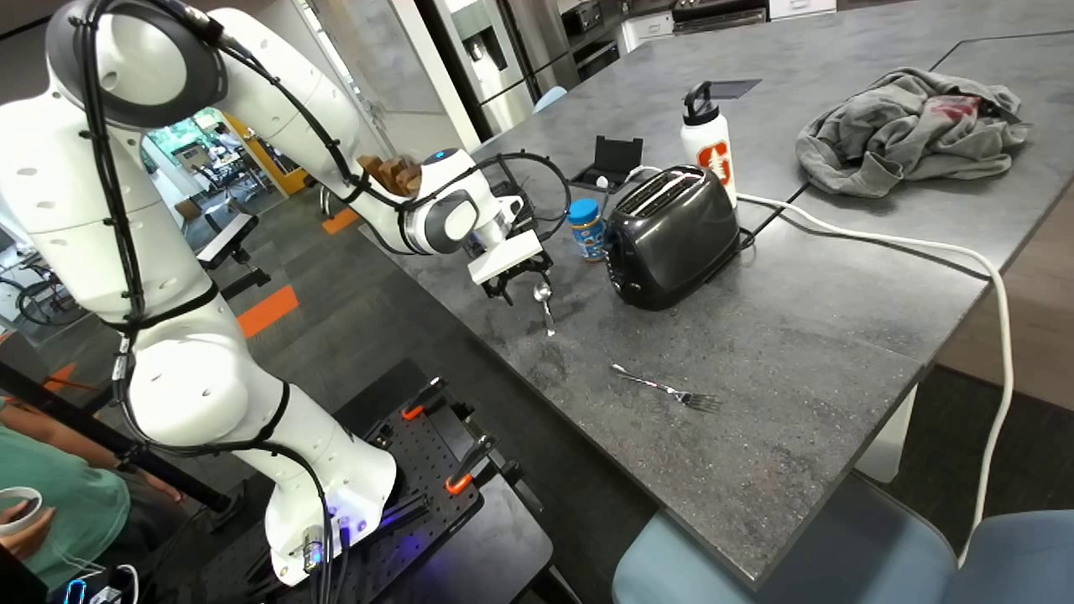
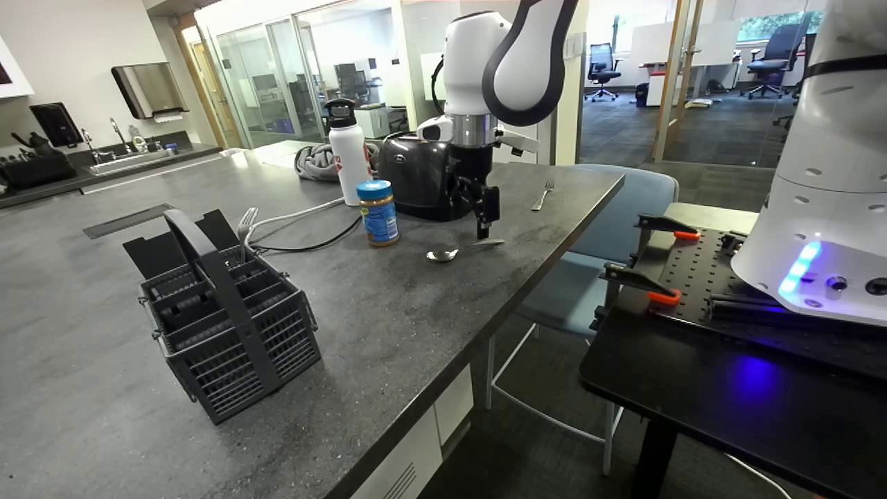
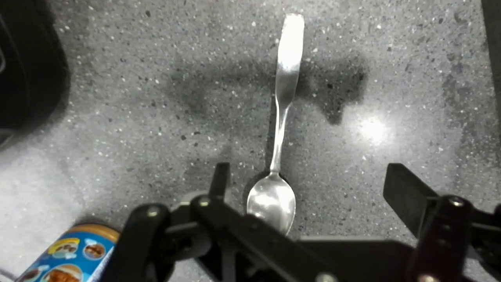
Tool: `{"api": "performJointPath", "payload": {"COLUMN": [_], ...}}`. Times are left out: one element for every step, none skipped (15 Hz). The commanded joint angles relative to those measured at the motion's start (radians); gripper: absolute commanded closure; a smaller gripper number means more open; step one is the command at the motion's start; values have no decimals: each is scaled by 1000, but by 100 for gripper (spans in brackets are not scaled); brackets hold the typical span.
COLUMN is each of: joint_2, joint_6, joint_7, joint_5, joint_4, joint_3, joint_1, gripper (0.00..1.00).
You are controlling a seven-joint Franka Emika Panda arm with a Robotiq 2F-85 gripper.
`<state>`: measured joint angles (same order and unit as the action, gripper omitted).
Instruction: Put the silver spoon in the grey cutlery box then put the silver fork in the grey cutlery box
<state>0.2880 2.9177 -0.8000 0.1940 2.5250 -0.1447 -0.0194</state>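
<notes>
– Where's the silver spoon [image 3: 272,199]?

– Flat on the desk [image 1: 797,310], under the tool [image 3: 308,172]. In the wrist view its bowl shows between the fingers [image 3: 405,196], nearer the one on the side of the blue-labelled jar [image 3: 62,254], and its handle stretches away past them.

– Does the tool have hold of it?

– No. The jaws stand wide apart, and the spoon lies loose below. Part of the linkage covers the tip of the bowl.

– And the silver fork [image 1: 690,398]?

– Also flat on the desk, near the edge and well apart from the spoon. You can see it in both exterior views.

– What about the grey cutlery box [image 2: 222,374]?

– Upright on the desk in an exterior view, its carrying handle arching over the dividers, well apart from the spoon. Another fork [image 2: 245,227] rises tines up at its far corner; whether inside or behind, I can't tell.

– What stands round the spoon?

– The jar, with its blue lid, then the black toaster [image 1: 671,243] just beside that, and a white bottle [image 1: 711,151] by the toaster.

– Farther out?

– A rumpled grey cloth [image 1: 910,138], and a white cable [image 1: 889,242] running over the desk's edge.
</notes>
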Motion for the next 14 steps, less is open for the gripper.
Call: {"api": "performJointPath", "payload": {"joint_2": [52,64,77,91,103,113,124,134,144,152,160,166,172,177], "joint_6": [-33,-34,-30,-32,-33,-36,-39,-40,-44,-46,-49,-53,-55,-57], "joint_7": [99,118,126,135,144,148,150,150,150,151,149,149,148,148], "joint_5": [71,87,95,101,106,110,111,111,111,111,110,110,110,112], "joint_4": [-59,-69,-78,-88,-98,-107,-116,-124,-133,-141,-147,-153,-159,-164], "joint_3": [46,53,51,48,48,47,49,48,49,50,49,48,48,49], "joint_1": [-41,-48,-47,-45,-46,-45,-46,-45,-45,-46,-44,-44,-44,-45], "gripper": [0,0,0,0,0,0,0,0,0,0,0,0,0,25]}}
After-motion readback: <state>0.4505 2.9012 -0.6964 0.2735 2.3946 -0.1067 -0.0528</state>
